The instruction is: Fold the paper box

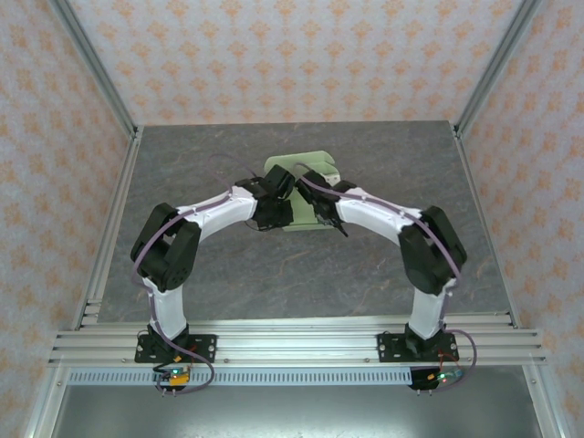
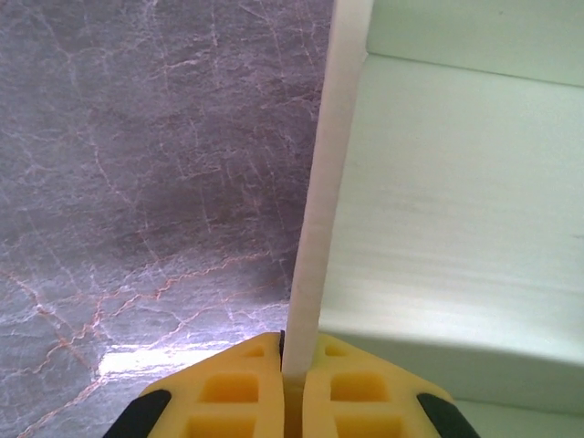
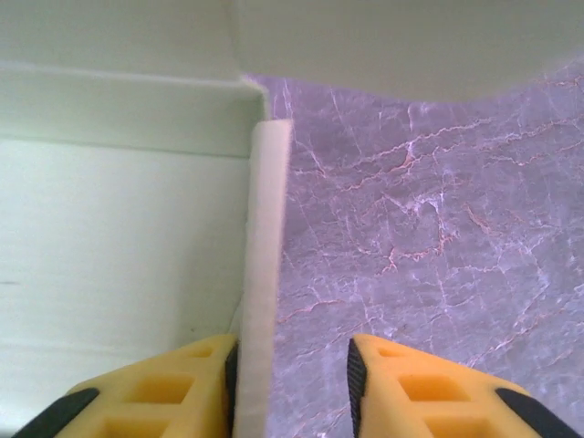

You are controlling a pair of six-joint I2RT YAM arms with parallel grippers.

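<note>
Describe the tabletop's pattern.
The table is grey, marbled with pale veins; best in the right wrist view.

The paper box (image 1: 313,164), of pale yellowish-green thin card, is seen just above the centre of the top frame, lying on the grey desk (image 1: 228,274) and partly folded. 2 thin side walls are raised upright beside the flat base panel (image 2: 456,210). A rounded flap (image 3: 392,41) is seen at the upper right of the right wrist frame.

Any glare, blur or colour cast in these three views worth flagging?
Left wrist: bright glare on the table beside the left gripper, the paper box slightly soft. Right wrist: its upper flap is out of focus, table tinted purple. Top external: even light, sharp.
</note>
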